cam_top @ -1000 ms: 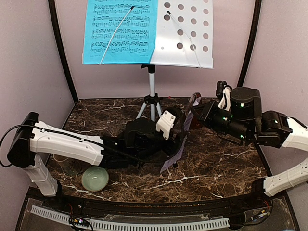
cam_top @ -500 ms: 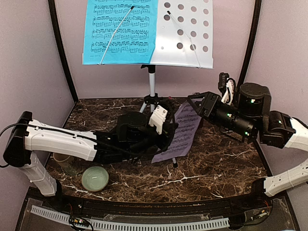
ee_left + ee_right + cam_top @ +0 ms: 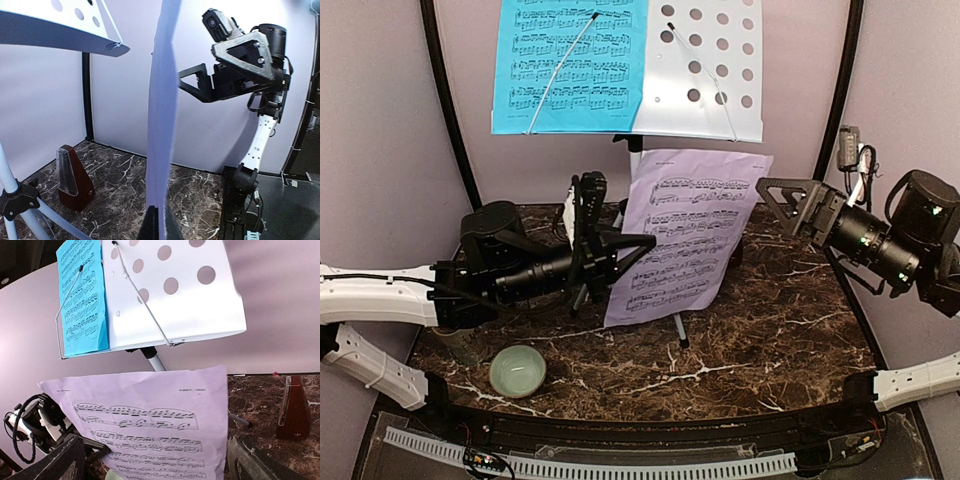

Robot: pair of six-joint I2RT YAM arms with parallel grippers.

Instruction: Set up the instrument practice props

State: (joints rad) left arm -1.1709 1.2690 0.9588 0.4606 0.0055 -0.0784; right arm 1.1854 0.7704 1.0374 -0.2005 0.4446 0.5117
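Landmark: silver tripod music stand (image 3: 636, 165), its white perforated desk (image 3: 745, 118) up at the back of the marble tabletop (image 3: 770, 330)
Blue sheet-music page (image 3: 570, 65): on the left half of the stand's desk, behind a wire retainer
Pink sheet-music page (image 3: 690, 235): in the air in front of the stand's mast, below the desk's ledge, upright and facing forward, not yet on the desk
Left gripper (image 3: 628, 244): clamped tight on the pink page's left edge, about halfway up, and the only hold on it
Right gripper (image 3: 777, 198): fingers spread wide, right of the stand, just beside the page's top right corner, touching nothing
Metronome (image 3: 294, 407): small dark-red pyramid on the tabletop near the stand's feet, right side, untouched
Pale green bowl (image 3: 517, 371): well in front and left of the stand, not part of the job
Handling: 1 thin sheet, very light and limp; likely to bow from a single pinch, crease easily and slip from smooth pads
Where to hold: by an edge margin; a 2nd pinch on the opposite edge would probably keep it flat while its bottom edge goes onto the ledge of the desk's bare right half, under the free wire (image 3: 703, 80)
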